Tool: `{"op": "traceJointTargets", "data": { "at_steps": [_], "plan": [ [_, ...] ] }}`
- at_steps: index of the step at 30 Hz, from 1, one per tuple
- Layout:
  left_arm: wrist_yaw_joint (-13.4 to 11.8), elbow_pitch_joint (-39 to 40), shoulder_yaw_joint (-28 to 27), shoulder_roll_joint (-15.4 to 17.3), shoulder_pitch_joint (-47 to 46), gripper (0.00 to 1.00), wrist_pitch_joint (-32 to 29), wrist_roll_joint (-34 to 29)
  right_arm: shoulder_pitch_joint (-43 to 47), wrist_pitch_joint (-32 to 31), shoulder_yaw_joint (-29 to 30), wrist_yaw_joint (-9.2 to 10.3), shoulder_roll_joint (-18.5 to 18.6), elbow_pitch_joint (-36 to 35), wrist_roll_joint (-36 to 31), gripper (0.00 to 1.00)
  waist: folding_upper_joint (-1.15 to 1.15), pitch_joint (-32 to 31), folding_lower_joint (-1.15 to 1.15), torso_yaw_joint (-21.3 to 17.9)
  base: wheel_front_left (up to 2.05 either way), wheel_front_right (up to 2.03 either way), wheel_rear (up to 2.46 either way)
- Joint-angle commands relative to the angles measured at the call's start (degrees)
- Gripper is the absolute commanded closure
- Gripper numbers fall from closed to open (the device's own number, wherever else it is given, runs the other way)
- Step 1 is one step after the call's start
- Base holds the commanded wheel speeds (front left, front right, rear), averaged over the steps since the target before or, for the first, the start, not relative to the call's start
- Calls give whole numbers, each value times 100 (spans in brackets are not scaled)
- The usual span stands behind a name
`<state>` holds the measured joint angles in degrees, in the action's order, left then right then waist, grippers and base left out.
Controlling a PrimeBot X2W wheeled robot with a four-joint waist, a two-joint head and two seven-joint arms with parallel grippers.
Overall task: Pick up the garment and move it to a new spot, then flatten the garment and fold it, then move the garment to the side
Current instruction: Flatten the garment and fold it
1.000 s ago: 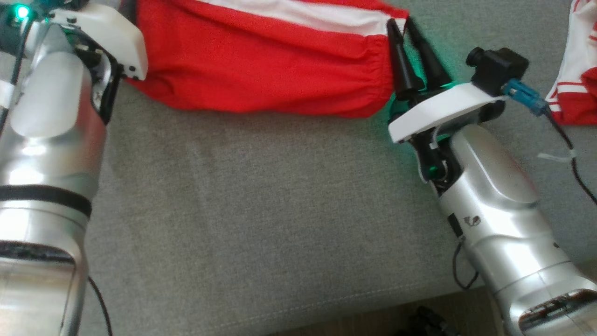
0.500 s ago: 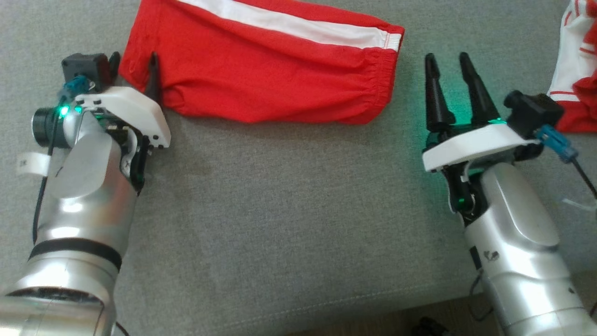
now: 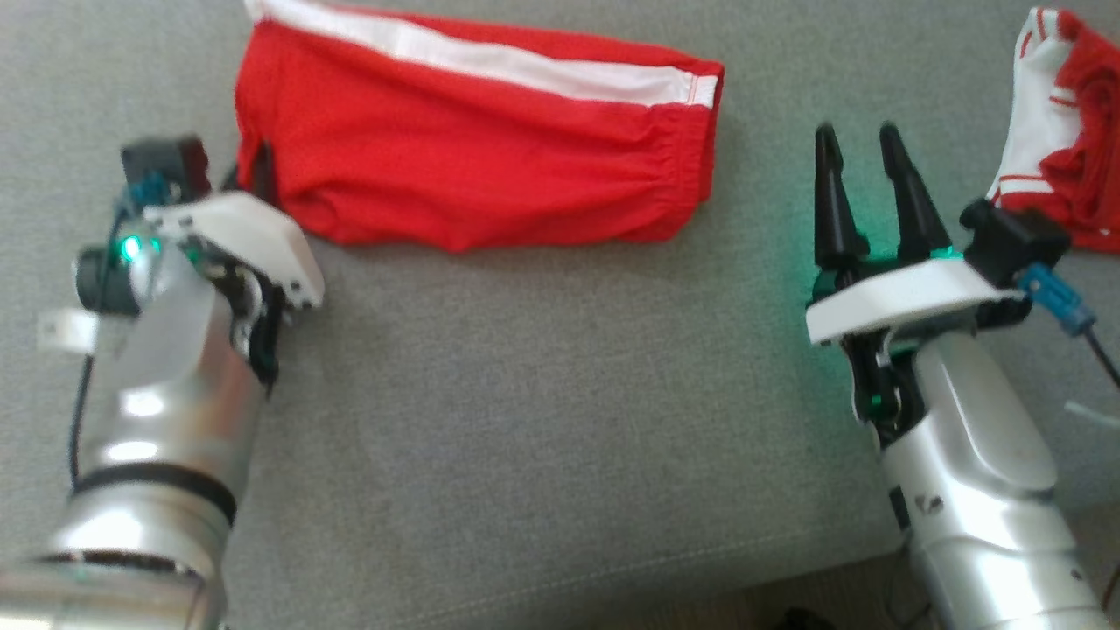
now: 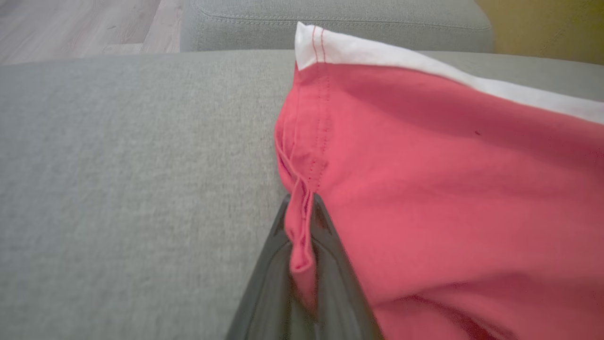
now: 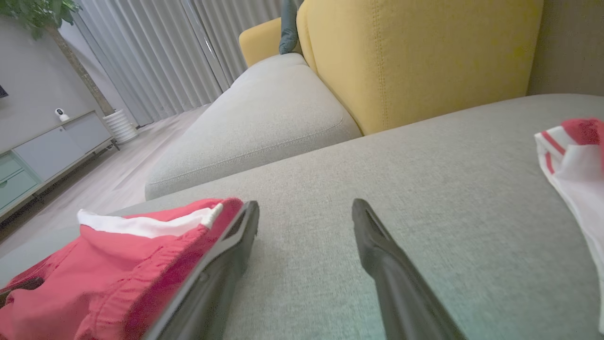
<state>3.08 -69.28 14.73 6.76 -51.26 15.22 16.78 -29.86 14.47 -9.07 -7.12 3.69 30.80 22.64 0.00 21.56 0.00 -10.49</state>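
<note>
Red shorts (image 3: 472, 175) pinched by our left pincer (image 4: 300, 200)
Half a second ago its fingers straddled the hem; now we have them clamped on it. Our right pincer (image 3: 862, 144) stays wide, shorts lying apart to its left.

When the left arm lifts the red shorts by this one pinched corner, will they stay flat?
Probably not: the red shorts bunch limply between the fingers of the left gripper, so they look floppy and would likely hang down. The thin cloth seems light; its far end may drag on the grey cushion.
</note>
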Motion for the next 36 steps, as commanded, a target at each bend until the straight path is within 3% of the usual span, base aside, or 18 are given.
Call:
{"op": "traceJointTargets", "data": {
  "at_steps": [1,8,15,16,17,18,28,36],
  "plan": [
    [-37,-31,-107,139,333,100,-43,34,86,52,-73,-36,-81,-114,-5,0,0,-165,0,60,0,0,0],
    [-413,1064,-408,-85,1392,100,-25,168,551,52,-34,-36,-81,187,-114,0,0,-747,0,469,0,0,0],
    [-552,2075,-540,-297,2375,100,-23,176,750,52,-93,-36,-81,335,-176,0,0,-942,0,886,0,0,0],
    [-573,2215,-529,-317,2473,66,-23,150,750,52,-129,-36,-81,337,-147,0,0,-947,0,932,0,0,0],
    [-586,2321,-512,-335,2567,19,-23,135,744,52,-165,-36,-81,340,-101,0,0,-946,0,973,0,0,0],
    [-605,2431,-507,-349,2643,0,-23,130,727,52,-209,-36,-81,346,-59,0,0,-940,0,1009,0,0,0],
    [-757,3301,-167,-386,3148,0,-23,186,108,52,-544,-36,-81,593,131,0,0,-874,0,1335,0,0,0],
    [-859,3551,216,-387,3231,0,-23,305,-298,-72,-629,-36,-81,1932,-21,0,0,-832,0,1587,0,0,0]
  ]
}}
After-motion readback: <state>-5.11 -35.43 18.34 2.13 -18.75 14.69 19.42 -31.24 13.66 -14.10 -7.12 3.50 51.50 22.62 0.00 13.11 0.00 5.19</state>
